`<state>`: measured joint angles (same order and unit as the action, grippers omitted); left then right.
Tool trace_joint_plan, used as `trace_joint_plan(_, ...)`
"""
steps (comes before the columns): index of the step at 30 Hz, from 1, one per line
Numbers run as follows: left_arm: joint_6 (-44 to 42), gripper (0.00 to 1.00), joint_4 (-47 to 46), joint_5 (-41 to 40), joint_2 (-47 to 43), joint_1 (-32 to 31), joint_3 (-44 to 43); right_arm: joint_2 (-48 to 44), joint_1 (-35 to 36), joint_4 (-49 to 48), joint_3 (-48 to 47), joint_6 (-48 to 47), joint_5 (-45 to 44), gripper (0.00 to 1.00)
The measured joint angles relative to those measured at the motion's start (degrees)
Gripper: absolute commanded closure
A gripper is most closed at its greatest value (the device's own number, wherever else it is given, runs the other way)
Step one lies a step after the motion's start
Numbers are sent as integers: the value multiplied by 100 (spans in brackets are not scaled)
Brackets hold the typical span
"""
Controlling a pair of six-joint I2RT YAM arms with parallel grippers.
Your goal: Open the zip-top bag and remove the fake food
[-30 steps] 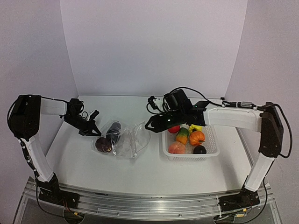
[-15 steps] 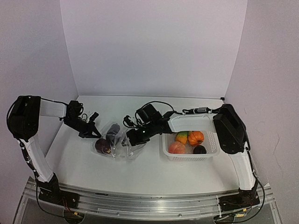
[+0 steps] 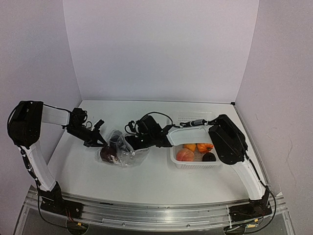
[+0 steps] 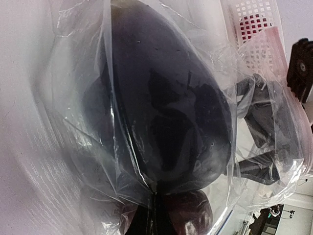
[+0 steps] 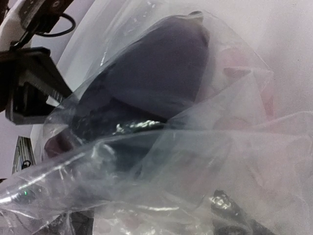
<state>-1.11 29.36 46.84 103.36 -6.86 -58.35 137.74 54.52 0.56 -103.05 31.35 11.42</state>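
Most of the toy food (image 3: 185,154) sits in the basket (image 3: 195,165) on my right. Two pieces are not out yet: a big purple piece (image 4: 166,107) and a small maroon piece (image 4: 193,210), both inside the bag (image 3: 128,152) lying left of centre on the table (image 3: 146,181). My right claw (image 3: 131,142) is in the bag's mouth, fingers spread, gripping nothing. My left claw (image 3: 99,141) touches the bag's left edge; its fingers are shut. Room is tight between the claws and open toward me.
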Motion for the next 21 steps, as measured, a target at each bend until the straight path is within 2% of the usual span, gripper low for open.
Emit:
trace_joint_plan(6, -105, 100, 6, -8, 66, -8, -2, 506, 0, -582, -463, 332, -92, 22)
trace_joint_plan(14, -464, 100, 66, -208, 123, -44, -2, 573, 0, -2384, -194, 519, 64, 19)
trace_joint_plan(17, -616, 100, 72, -298, 149, -86, -4, 573, 0, -2567, -207, 523, -8, 18)
trace_joint_plan(21, -831, 100, 112, -394, 196, -173, -70, 596, 0, -2333, -261, 468, -296, 18)
